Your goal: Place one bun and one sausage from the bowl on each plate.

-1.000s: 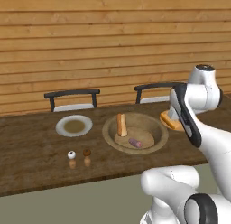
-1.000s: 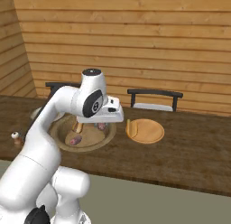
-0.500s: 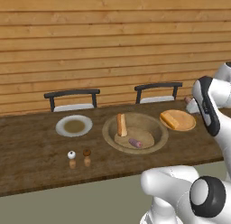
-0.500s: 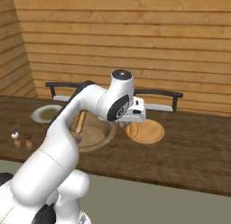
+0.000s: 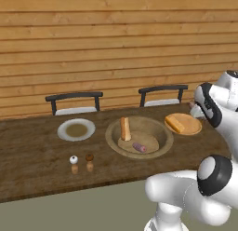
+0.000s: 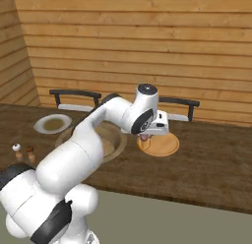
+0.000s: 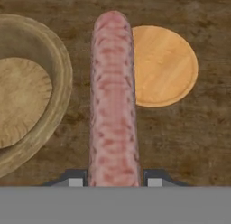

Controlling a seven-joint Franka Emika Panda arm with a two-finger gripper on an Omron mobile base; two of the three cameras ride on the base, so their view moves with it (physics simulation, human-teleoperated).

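Carrying a sausage (image 7: 113, 101) toward the orange plate (image 5: 188, 125), we judged ourselves in the middle of the delivery step. The gripper (image 7: 113, 180) was closed on the lower end of that sausage, a finger pressed to each side, and the sausage ran straight out from the fingers along the hand's line of sight. In the hand view its far end lay between the bowl (image 7: 58, 74) rim and the orange plate, just overlapping the plate's near edge, so we were beside the target and not yet over its middle. In the left base view a bun (image 5: 174, 124) already lay on that plate. The bowl held another bun (image 5: 124, 128) and a second sausage (image 5: 139, 147). The white-rimmed plate (image 5: 76, 130) sat bare, well apart on the surface (image 5: 32, 160). Next, we reckoned, the hand had to shift across over the plate, come down, and open beside the bun without knocking it. Height above the plate we could not tell.
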